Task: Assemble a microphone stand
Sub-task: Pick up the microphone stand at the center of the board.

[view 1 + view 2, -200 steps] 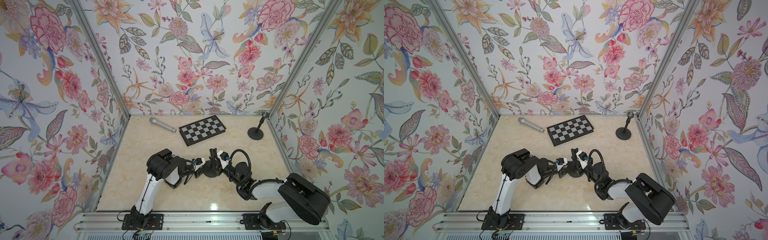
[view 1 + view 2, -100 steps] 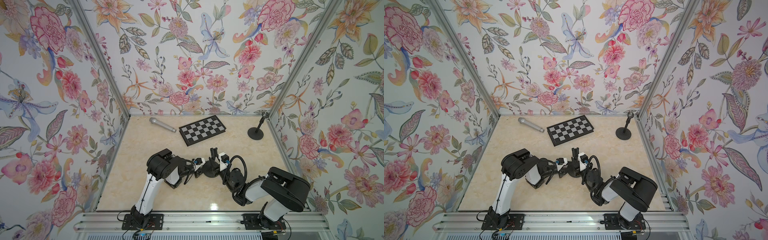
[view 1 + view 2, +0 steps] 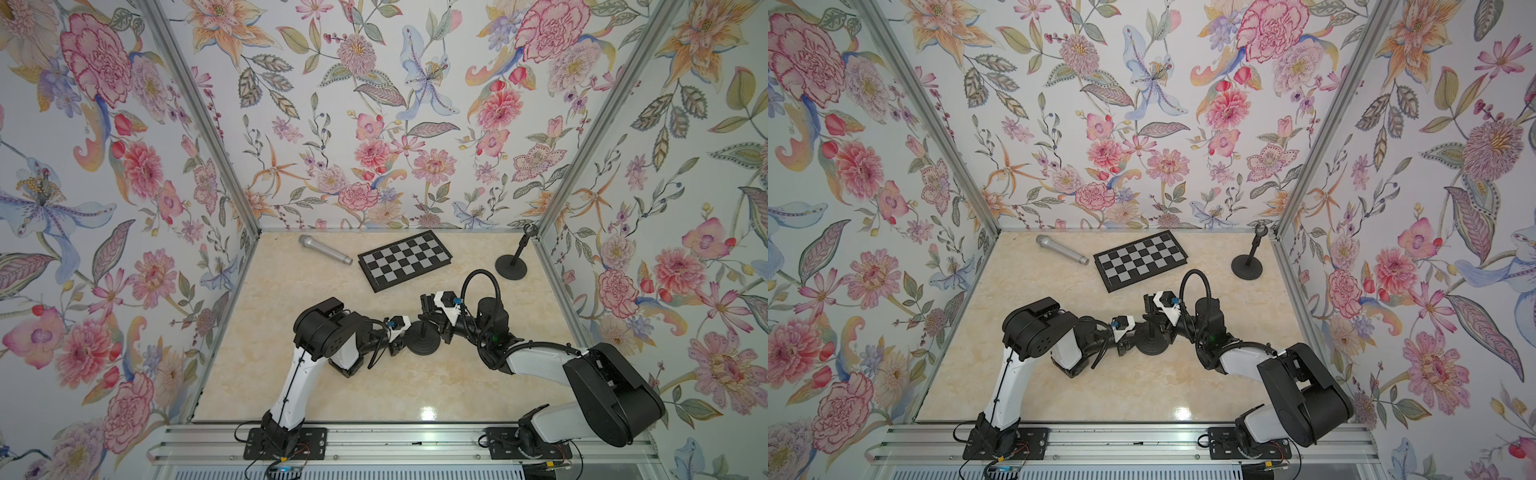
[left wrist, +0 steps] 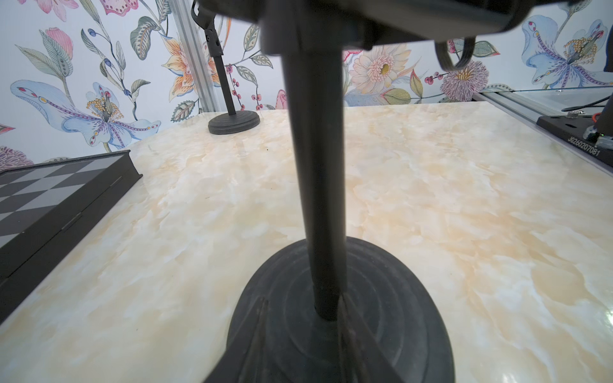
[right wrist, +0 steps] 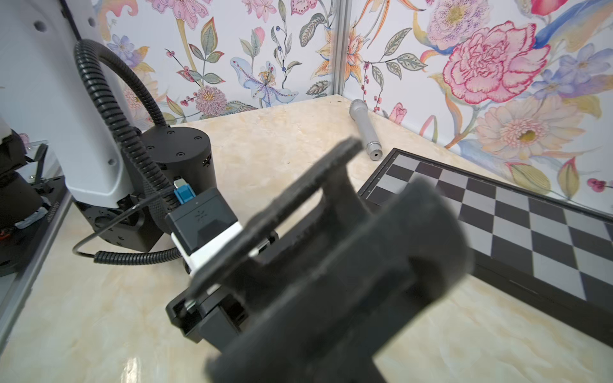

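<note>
Stand base (image 3: 424, 345) sits on the surface (image 3: 291, 374) just below frame centre in both top views, with the pole (image 4: 315, 165) upright in it. Left tool (image 3: 400, 340) is at the base's left in frame, jaws narrow either side of the pole's foot. It doesn't look clamped on the pole, though the wrist view is blurry there. Right tool (image 3: 426, 305) is at the pole top with the black clip (image 5: 365, 282); can't tell whether its jaws grip it. Higher in frame, left to right: microphone (image 3: 324, 248), chessboard (image 3: 405, 259), second stand (image 3: 511, 266).
</note>
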Controlling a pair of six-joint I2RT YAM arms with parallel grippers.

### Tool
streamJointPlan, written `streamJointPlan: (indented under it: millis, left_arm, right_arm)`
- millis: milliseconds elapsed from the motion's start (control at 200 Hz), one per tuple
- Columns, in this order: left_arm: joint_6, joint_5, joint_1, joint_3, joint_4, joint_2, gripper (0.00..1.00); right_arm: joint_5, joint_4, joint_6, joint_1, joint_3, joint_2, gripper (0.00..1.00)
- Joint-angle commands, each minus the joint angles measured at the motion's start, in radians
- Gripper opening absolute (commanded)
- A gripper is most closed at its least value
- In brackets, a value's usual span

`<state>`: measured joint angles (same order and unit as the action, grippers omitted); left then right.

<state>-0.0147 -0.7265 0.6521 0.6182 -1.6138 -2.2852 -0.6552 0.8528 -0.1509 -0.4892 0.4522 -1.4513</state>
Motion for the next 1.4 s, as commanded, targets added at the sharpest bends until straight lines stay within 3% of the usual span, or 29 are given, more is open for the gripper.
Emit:
streamJointPlan:
  millis: [0,115,175,285,365,435,596,761,971,1176,1396]
  left_arm:
    - [0.067,0.119,0.000,-0.058,-0.222,-0.165,0.36]
    - [0.068,0.118,0.000,-0.062,-0.222,-0.165,0.36]
    - [0.068,0.122,0.000,-0.061,-0.222,-0.166,0.36]
    - [0.065,0.125,0.000,-0.058,-0.223,-0.166,0.37]
    - [0.065,0.125,0.000,-0.062,-0.223,-0.165,0.37]
    - [0.068,0.129,0.001,-0.062,-0.223,-0.163,0.37]
    - [0.068,0.130,0.001,-0.067,-0.223,-0.161,0.37]
    - [0.070,0.142,0.001,-0.073,-0.224,-0.155,0.37]
    - [0.105,0.196,0.001,-0.133,-0.225,-0.077,0.40]
    - [0.186,0.215,0.015,-0.219,-0.224,0.092,0.42]
    - [0.170,0.235,0.021,-0.275,-0.225,0.191,0.47]
  right_arm:
    - [-0.034,-0.021,-0.005,-0.003,0.004,-0.036,0.01]
    - [0.196,0.092,0.057,-0.027,-0.062,-0.008,0.00]
    - [0.448,0.162,0.091,-0.085,-0.119,0.010,0.00]
    - [1.064,0.234,0.153,-0.304,-0.181,-0.005,0.00]
    - [1.354,0.284,0.248,-0.411,-0.178,-0.071,0.00]
    - [1.465,0.261,0.347,-0.468,-0.144,-0.143,0.00]
    - [1.487,0.282,0.366,-0.571,-0.056,-0.274,0.00]
    - [1.430,0.318,0.326,-0.564,-0.060,-0.246,0.00]
    - [1.304,0.270,0.325,-0.484,-0.061,-0.129,0.00]
    - [1.222,0.260,0.284,-0.384,-0.010,-0.070,0.00]
    - [1.089,0.001,0.273,-0.212,0.168,0.054,0.00]
